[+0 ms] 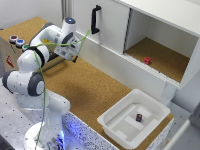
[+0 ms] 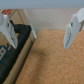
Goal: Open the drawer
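One front with a handle is a white cabinet panel point(image 1: 107, 22) at the back of the cork counter. It carries a black vertical handle point(image 1: 95, 19) and looks shut; I take it for the cabinet's sliding door, though I cannot tell for sure. My gripper point(image 1: 74, 54) hangs over the counter to the exterior view's left of that handle, well apart from it. In the wrist view my gripper point(image 2: 41, 31) is open, its two white fingers point(image 2: 74, 30) spread wide with only cork between them. The cabinet's handle is out of the wrist view.
An open cabinet compartment point(image 1: 160, 55) holds a small red block point(image 1: 147, 60). A white tray point(image 1: 112, 122) with a small dark object point(image 1: 139, 117) sits at the counter's near end. Paint pots point(image 1: 17, 41) stand on a box at the exterior view's left; that box's thick black handle lies beside my fingers.
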`<act>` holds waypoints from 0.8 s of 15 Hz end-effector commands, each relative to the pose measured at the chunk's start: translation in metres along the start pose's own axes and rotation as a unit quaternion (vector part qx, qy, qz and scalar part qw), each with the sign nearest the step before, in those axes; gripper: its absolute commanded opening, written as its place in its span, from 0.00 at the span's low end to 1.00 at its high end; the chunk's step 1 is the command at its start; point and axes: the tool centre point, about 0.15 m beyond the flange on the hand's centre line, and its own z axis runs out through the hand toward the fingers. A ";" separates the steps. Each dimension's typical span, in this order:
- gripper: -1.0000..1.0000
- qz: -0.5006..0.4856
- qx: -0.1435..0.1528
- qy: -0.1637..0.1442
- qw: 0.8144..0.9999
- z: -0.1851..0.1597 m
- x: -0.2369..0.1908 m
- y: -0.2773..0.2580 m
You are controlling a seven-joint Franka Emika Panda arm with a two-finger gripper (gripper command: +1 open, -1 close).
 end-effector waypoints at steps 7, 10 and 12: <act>1.00 -0.021 0.042 -0.030 0.998 0.069 0.030 -0.050; 1.00 -0.017 0.051 -0.039 0.998 0.082 0.033 -0.052; 1.00 -0.020 0.053 -0.042 0.998 0.088 0.033 -0.057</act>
